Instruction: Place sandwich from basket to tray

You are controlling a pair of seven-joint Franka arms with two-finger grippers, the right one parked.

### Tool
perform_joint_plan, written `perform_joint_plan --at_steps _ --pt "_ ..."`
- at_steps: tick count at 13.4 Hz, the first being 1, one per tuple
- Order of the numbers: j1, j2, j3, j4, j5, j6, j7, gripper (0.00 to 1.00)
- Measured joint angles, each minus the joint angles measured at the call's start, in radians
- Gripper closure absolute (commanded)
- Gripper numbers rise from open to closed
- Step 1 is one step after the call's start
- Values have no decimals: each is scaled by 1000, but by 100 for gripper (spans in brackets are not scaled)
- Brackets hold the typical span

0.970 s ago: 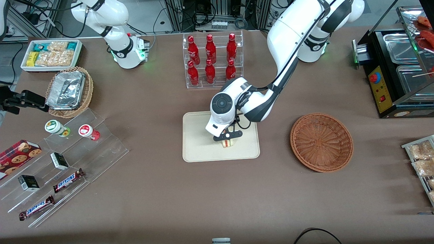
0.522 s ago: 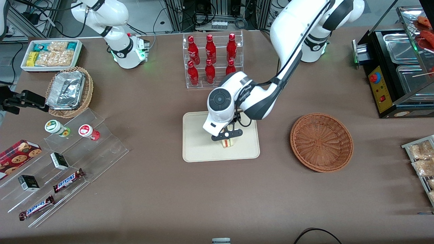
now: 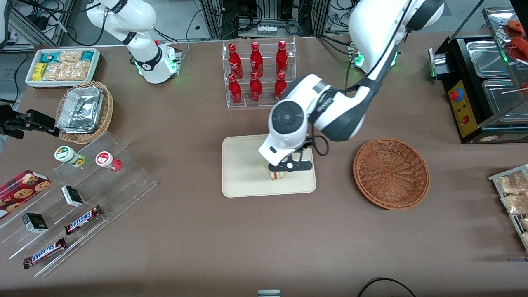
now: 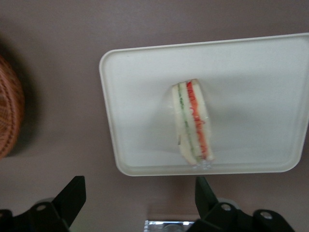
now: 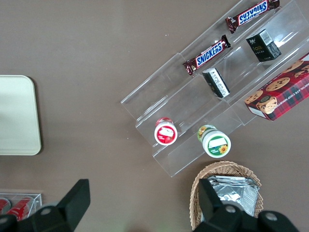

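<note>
The sandwich (image 3: 277, 175) (image 4: 193, 121), a pale wedge with red and green stripes, stands on its edge on the cream tray (image 3: 243, 173) (image 4: 108, 96), near the tray's middle. My left gripper (image 3: 288, 166) (image 4: 137, 193) hangs above the sandwich, open, with nothing between its black fingers (image 4: 72, 193). It does not touch the sandwich. The reddish-brown woven basket (image 3: 391, 173) (image 4: 7, 121) sits beside the tray toward the working arm's end of the table, with nothing in it.
A clear rack of red bottles (image 3: 258, 74) stands farther from the front camera than the tray. Toward the parked arm's end are a stepped acrylic shelf of snacks (image 3: 82, 189), a light wicker basket with foil containers (image 3: 84, 111) and a white bin (image 3: 62, 66). A black food warmer (image 3: 486, 82) stands toward the working arm's end.
My gripper has risen off the sandwich and shifted a little toward the basket. The sandwich has stayed in place on the tray.
</note>
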Motion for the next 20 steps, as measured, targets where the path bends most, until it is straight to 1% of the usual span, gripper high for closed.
perform_joint_plan --at_steps 3,6,9,15,18,20 --pt "80 -91 8 -91 20 -54 114 0" --pt "181 -209 12 -211 24 -62 218 0" --pt "273 -298 12 -306 23 -62 322 0" --pt "422 -380 13 -361 -1 -64 481 0" --pt "514 -459 13 -410 -39 -89 585 0" --pt "560 -515 14 -439 -43 -128 631 0"
